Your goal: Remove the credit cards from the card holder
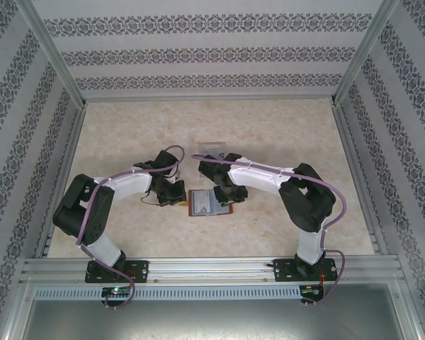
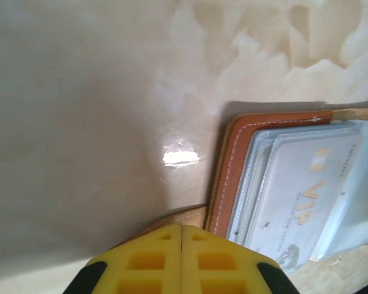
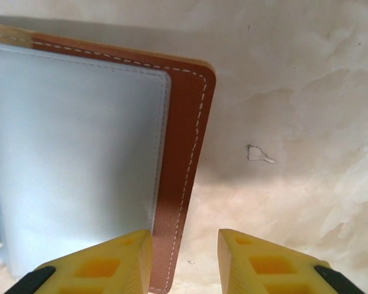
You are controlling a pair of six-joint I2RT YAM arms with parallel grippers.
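left gripper (image 2: 181, 228): yellow fingers (image 2: 147, 260) pressed flat together, no gap between them. a tan strap tab (image 2: 175, 217) peeks out just ahead of the tips; whether it is pinched cannot be told.

card holder (image 2: 224, 177): reddish-brown leather with white stitching, lying open and flat on the marbled table (image 2: 80, 122). it sits ahead and to the right of the left gripper's tips, and between the two grippers in the top view. the pale grey-blue inside faces up.

credit card (image 2: 300, 196): whitish, gold "vip" lettering, tucked among the pale sleeves inside the holder.

right gripper (image 3: 184, 242): jaws narrowly apart, holding nothing. the finger (image 3: 104, 263) on the left of its wrist view overlaps the holder's grey-blue lining. the stitched leather border lies below the gap, with bare table ahead and to the right.
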